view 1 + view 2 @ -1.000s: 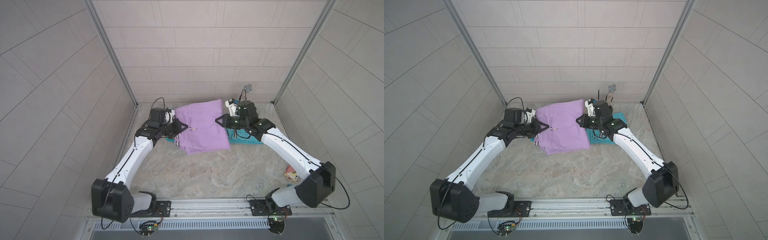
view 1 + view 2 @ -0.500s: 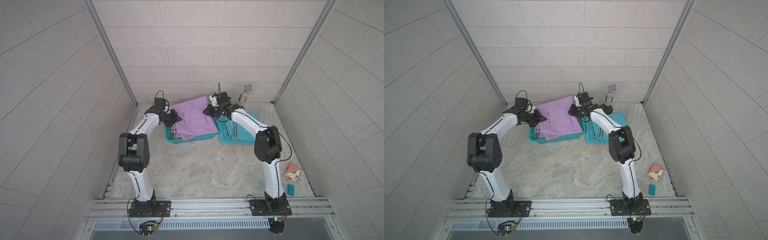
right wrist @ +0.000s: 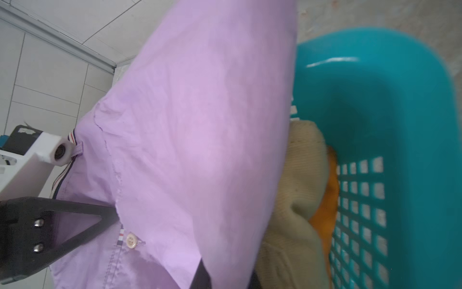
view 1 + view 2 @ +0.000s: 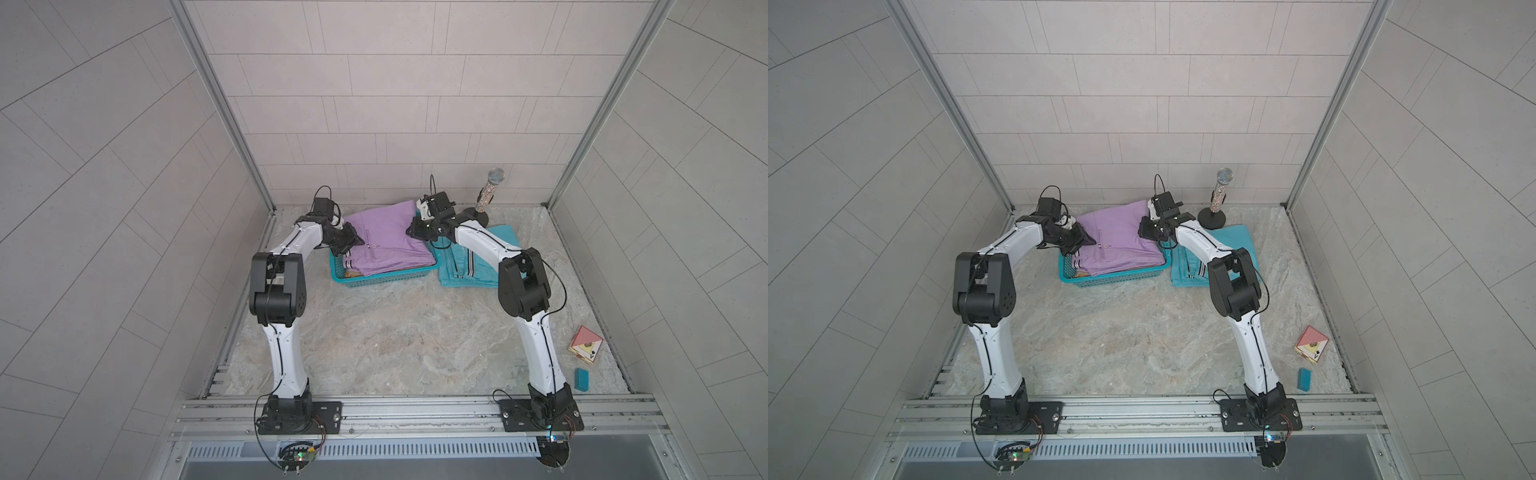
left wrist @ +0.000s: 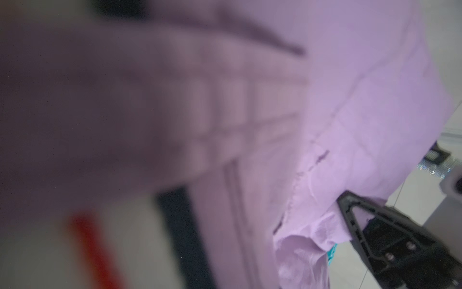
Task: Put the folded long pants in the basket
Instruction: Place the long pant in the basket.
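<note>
Now: lilac pants (image 4: pixel 388 239) stretched between both arms, directly over basket (image 4: pixel 386 280), long side along basket's length, near edge down inside above tan pants (image 3: pixel 300 180). Right fingers (image 3: pixel 22 235) pinching right hem. Left fingers (image 5: pixel 390 250) at left hem; cannot tell whether gripping or spread, cloth blurs view. Turquoise pants (image 4: pixel 469 266) on surface (image 4: pixel 415 340) just beside basket, nearer right arm. Straight-down release looks enough.

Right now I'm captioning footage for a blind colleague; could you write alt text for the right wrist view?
Folded lilac pants fill the middle of the frame, spread over a teal mesh basket that already holds tan pants on top of orange pants. A black gripper finger meets the lilac cloth's edge near a white button.
</note>
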Available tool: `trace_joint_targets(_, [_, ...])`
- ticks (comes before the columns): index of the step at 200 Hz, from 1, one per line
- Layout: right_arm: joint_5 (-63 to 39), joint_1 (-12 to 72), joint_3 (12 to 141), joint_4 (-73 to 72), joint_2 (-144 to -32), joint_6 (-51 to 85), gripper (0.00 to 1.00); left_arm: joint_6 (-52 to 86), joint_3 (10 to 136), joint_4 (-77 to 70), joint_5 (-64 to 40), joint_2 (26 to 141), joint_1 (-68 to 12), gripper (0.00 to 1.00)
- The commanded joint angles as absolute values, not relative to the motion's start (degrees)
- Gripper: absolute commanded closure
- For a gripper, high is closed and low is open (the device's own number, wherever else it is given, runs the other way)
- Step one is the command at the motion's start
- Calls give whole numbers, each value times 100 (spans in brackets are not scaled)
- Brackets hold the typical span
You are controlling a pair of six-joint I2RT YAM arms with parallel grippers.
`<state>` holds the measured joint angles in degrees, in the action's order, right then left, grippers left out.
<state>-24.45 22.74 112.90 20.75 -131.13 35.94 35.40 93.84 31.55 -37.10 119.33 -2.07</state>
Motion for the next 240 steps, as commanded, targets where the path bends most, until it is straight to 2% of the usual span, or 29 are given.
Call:
trace_joint_targets(1, [-2194, 2273, 11185, 2246, -12681, 3474, 100, 3508, 9414, 3231, -3404, 11656, -140, 50])
trace_joint_targets(11, [-2141, 2293, 11195, 2308, -12521, 3440, 97, 3515, 9381, 3236, -3369, 11428, -147, 38])
trace_joint_targets(30, [-1975, 2350, 11238, 2459, -12223, 3346, 69, 3485, 9343, 3381, -3213, 10980, -158, 19])
trace_joint_targets(46, [-1780, 2411, 11371, 2750, -12016, 3196, 52, 3412, 9343, 3605, -3076, 10640, -186, 14])
trace_joint_targets(63, [-1506, 2499, 11433, 3074, -11767, 3029, 48, 3317, 9313, 3926, -2868, 10314, -223, 14])
trace_joint_targets(70, [-1407, 2543, 11396, 3155, -11639, 2985, 48, 3289, 9259, 4041, -2800, 10177, -260, 19])
trace_joint_targets(76, [-1338, 2580, 11324, 3183, -11530, 2946, 48, 3279, 9181, 4088, -2762, 10046, -287, 28])
trace_joint_targets(84, [-1310, 2617, 11178, 3186, -11373, 2936, 48, 3299, 9056, 4141, -2716, 9874, -358, 46])
trace_joint_targets(98, [-1313, 2710, 10759, 3082, -11096, 2987, 48, 3355, 8828, 4177, -2727, 9635, -496, 86])
trace_joint_targets(109, [-1357, 2794, 10315, 2885, -10909, 3064, 48, 3353, 8686, 4215, -2661, 9486, -643, 100])
trace_joint_targets(135, [-1572, 2907, 9513, 2386, -10878, 3255, 48, 3662, 7885, 3280, -2689, 9332, -971, 100])
trace_joint_targets(157, [-1673, 2903, 9292, 2351, -11216, 3332, 51, 3894, 7390, 2431, -3068, 9706, -997, 100])
trace_joint_targets(208, [-1839, 3041, 8701, 2162, -11541, 3473, 55, 3461, 7523, 2433, -3237, 11009, -871, 100])
trace_joint_targets(240, [-1797, 3188, 8670, 2368, -11119, 3441, 55, 3490, 7530, 2560, -3148, 10536, -835, 100])
